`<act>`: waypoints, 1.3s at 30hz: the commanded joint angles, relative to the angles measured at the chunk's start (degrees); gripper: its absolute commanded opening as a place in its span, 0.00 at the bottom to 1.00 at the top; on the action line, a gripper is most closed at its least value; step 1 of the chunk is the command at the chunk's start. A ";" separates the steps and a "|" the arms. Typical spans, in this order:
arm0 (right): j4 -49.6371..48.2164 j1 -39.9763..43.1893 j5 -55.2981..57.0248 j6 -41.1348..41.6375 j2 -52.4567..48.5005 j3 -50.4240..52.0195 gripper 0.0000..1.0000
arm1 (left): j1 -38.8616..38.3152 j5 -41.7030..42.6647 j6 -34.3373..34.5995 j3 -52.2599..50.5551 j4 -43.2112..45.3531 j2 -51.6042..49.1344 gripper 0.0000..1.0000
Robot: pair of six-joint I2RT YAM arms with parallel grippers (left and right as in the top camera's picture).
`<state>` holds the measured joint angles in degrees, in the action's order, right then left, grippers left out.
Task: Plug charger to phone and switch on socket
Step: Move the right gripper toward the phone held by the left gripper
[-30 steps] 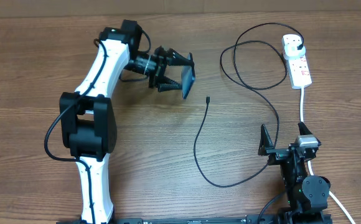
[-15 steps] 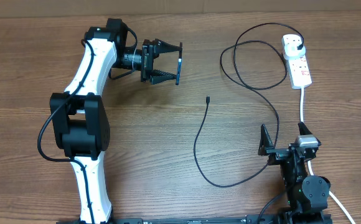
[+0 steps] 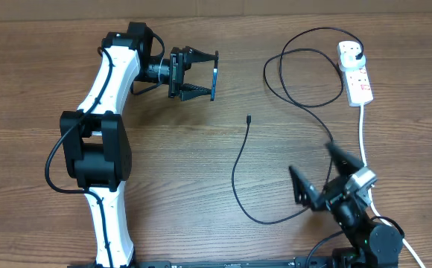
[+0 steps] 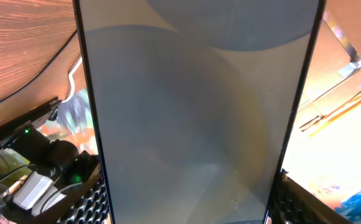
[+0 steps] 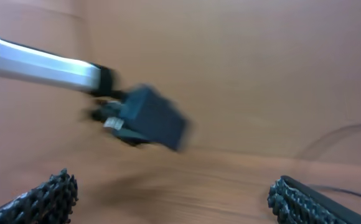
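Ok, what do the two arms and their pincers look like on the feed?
Left arm: white link shells, bulky black joint housings, a thin black cable looped beside it. The left pincer is black with triangular fingers. Right arm: mostly black, a small grey block at the wrist. The right pincer is black too, its pads ribbed.

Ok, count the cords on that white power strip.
2: thin black charger cable, plugged into the white power strip at the far end; thick white cord leaving the near end.
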<state>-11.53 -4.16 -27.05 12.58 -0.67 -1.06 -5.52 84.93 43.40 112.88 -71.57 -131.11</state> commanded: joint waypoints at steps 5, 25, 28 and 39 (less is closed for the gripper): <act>-11.65 -0.26 -4.72 19.52 0.13 -6.71 1.00 | 0.15 3.41 0.33 1.77 0.04 0.04 0.62; 54.62 -2.82 -41.70 11.32 -61.35 -72.94 0.88 | -0.72 -1.73 0.35 1.77 0.02 0.04 0.62; 57.02 -8.85 -23.91 15.52 -64.28 -72.96 0.87 | -1.18 -2.01 0.31 1.77 0.02 0.04 0.62; 73.02 -29.90 28.06 23.65 -78.05 -84.94 0.92 | -3.10 -4.57 0.35 1.77 -0.46 0.04 0.61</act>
<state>59.33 -33.12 -14.83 33.87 -74.50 -80.01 -7.66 78.76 43.57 112.92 -71.81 -131.11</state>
